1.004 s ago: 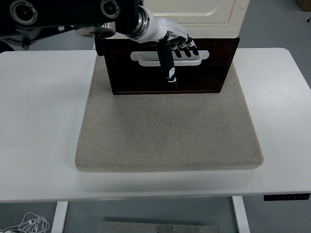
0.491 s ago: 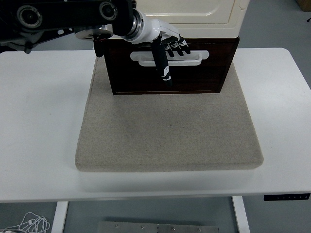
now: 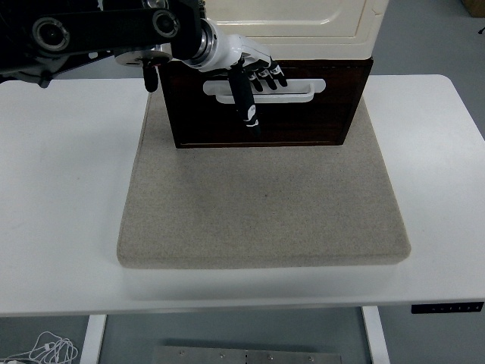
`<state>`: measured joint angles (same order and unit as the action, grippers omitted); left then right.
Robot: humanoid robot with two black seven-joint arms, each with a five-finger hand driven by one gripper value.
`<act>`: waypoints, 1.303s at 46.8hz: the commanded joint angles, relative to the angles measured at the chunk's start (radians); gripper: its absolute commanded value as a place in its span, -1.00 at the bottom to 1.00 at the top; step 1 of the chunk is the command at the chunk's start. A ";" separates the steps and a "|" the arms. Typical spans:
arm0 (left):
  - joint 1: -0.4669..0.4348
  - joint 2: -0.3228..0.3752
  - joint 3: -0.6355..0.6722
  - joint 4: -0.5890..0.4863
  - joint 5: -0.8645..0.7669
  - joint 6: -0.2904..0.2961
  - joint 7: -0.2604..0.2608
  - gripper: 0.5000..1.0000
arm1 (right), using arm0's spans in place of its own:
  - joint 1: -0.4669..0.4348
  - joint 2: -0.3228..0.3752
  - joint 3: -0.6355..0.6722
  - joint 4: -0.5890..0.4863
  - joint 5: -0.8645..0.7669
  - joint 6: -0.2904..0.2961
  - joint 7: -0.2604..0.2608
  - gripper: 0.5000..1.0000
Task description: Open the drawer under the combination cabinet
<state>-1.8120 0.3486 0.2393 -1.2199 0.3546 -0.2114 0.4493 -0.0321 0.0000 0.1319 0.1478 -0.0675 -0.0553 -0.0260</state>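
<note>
At the far edge of the grey mat [image 3: 261, 205], we reach our left hand [image 3: 252, 72] to the dark drawer [image 3: 261, 102] under the cream cabinet [image 3: 292, 23], fingers open just above the bar of its white handle [image 3: 299, 89], thumb hanging down, apparently ready to pull.

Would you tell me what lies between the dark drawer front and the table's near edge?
In the head view, only the grey felt mat lies between the drawer and the near edge of the table; nothing rests on that stretch.

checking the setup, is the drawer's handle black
No, the handle is white, set on the dark brown drawer front.
</note>
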 commanded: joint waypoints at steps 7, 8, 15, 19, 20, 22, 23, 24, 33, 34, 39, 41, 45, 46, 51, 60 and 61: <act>0.006 0.000 0.002 0.000 0.000 -0.002 0.000 1.00 | 0.000 0.000 0.000 0.000 0.000 0.000 0.000 0.70; 0.010 0.000 0.002 0.000 0.001 -0.002 0.000 1.00 | 0.000 0.000 0.000 0.000 0.000 0.000 0.000 0.70; 0.020 0.000 0.002 0.002 0.009 -0.002 0.000 1.00 | 0.000 0.000 0.000 0.000 0.000 0.000 0.000 0.70; 0.022 0.000 0.002 0.002 0.014 -0.003 0.000 1.00 | 0.000 0.000 0.000 0.000 0.000 0.000 0.000 0.70; 0.022 0.000 0.002 0.002 0.014 -0.003 0.000 1.00 | 0.000 0.000 0.000 0.000 0.000 0.000 0.000 0.70; 0.020 0.000 0.002 0.002 0.014 -0.003 0.000 1.00 | 0.000 0.000 0.000 0.000 0.000 0.000 0.000 0.70; 0.022 0.000 0.000 0.002 0.014 -0.003 0.000 1.00 | 0.000 0.000 0.000 0.000 0.000 0.000 0.000 0.70; 0.020 -0.002 0.000 0.002 0.014 -0.005 0.000 1.00 | 0.000 0.000 0.000 0.000 0.000 0.000 0.000 0.70; 0.020 -0.002 0.000 0.002 0.015 -0.037 -0.006 1.00 | 0.000 0.000 0.000 0.000 0.000 -0.001 0.000 0.70; 0.019 -0.002 0.000 0.002 0.015 -0.039 -0.006 1.00 | 0.000 0.000 0.000 0.000 0.000 0.000 0.000 0.70; 0.016 -0.002 -0.001 0.002 0.015 -0.059 -0.008 1.00 | 0.000 0.000 0.000 0.000 0.000 0.000 0.000 0.70; 0.014 -0.002 -0.003 0.002 0.014 -0.068 -0.006 1.00 | 0.000 0.000 0.000 0.000 0.000 0.000 0.000 0.70; 0.016 -0.002 -0.006 0.002 0.014 -0.077 -0.008 1.00 | 0.000 0.000 0.000 0.000 0.000 0.000 0.000 0.70; 0.016 -0.002 -0.006 0.002 0.014 -0.079 -0.008 1.00 | 0.000 0.000 0.000 0.000 0.000 0.000 0.000 0.70; 0.016 -0.002 -0.011 -0.001 0.014 -0.088 -0.009 1.00 | 0.000 0.000 0.000 0.000 0.000 0.000 0.000 0.70; 0.011 -0.002 -0.014 -0.006 0.017 -0.102 -0.012 1.00 | 0.000 0.000 0.000 0.000 0.000 0.000 0.000 0.70; 0.010 -0.002 -0.014 -0.006 0.018 -0.102 -0.012 1.00 | 0.000 0.000 0.000 0.000 0.000 0.000 0.000 0.70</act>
<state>-1.7997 0.3469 0.2264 -1.2238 0.3685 -0.3123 0.4380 -0.0322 0.0000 0.1319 0.1473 -0.0675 -0.0553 -0.0261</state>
